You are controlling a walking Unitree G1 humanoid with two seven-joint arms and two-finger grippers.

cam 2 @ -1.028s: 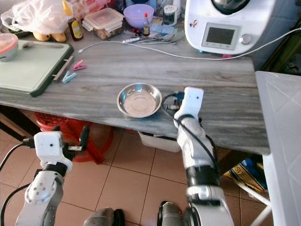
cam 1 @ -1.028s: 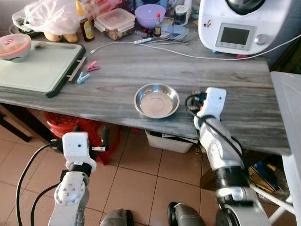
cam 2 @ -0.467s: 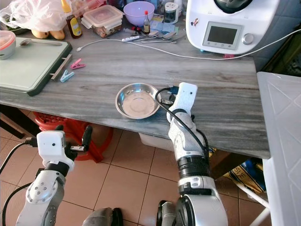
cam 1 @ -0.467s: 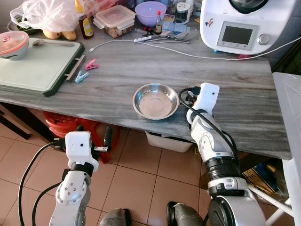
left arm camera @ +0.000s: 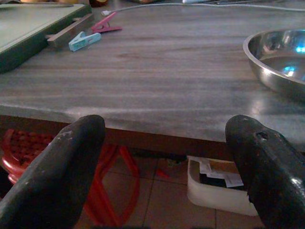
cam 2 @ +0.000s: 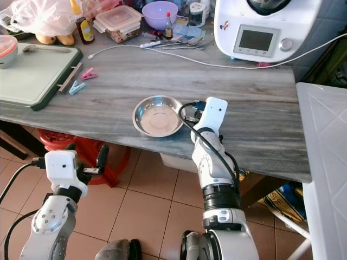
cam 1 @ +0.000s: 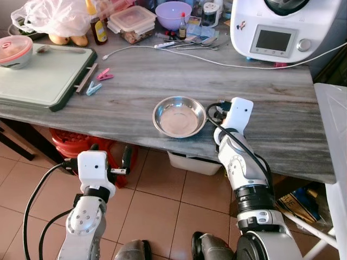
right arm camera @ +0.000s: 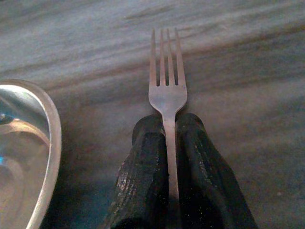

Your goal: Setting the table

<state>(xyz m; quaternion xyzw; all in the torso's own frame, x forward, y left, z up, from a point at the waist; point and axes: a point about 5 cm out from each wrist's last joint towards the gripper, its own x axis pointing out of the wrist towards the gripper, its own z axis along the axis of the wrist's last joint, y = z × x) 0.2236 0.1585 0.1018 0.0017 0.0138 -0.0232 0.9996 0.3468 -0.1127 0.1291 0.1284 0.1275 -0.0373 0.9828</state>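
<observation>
On the grey wood-grain counter (cam 1: pixel 162 81), from the near edge to the back:

Steel bowl (cam 1: pixel 179 116): sits near the counter's front edge, upright, nothing in it but reflections.

Fork (right arm camera: pixel 167 98): pinched by its handle between the two black fingers (right arm camera: pixel 145 167) of the right gripper (right arm camera: pixel 169 129), tines pointing away from the wrist, low over the counter just to the right of the bowl; whether the tines touch the surface cannot be told.

Right arm: its white wrist block (cam 1: pixel 238 112) rests above the counter edge beside the bowl.

Left gripper (left arm camera: pixel 164 162): fingers spread wide, holding nothing, hanging below counter height in front of the near edge, over the tiled floor.

Green tray (cam 1: pixel 40 78): lies flat at the left end of the counter, a spoon lying across its far side.

Lidded bowl (cam 1: pixel 16 51): stands at the tray's far left corner, pink lid on, contents hidden.

Clothes pegs: one pink (cam 1: pixel 104 75), one light blue (cam 1: pixel 94 88), lying just right of the tray.

Plastic box (cam 1: pixel 132 25): at the back, clear lid shut, something brown inside.

Purple bowl (cam 1: pixel 173 13): at the back next to the box; its inside cannot be made out.

White kitchen machine (cam 1: pixel 276 27): at the back right, with a small screen and a white cable trailing across the counter.
</observation>
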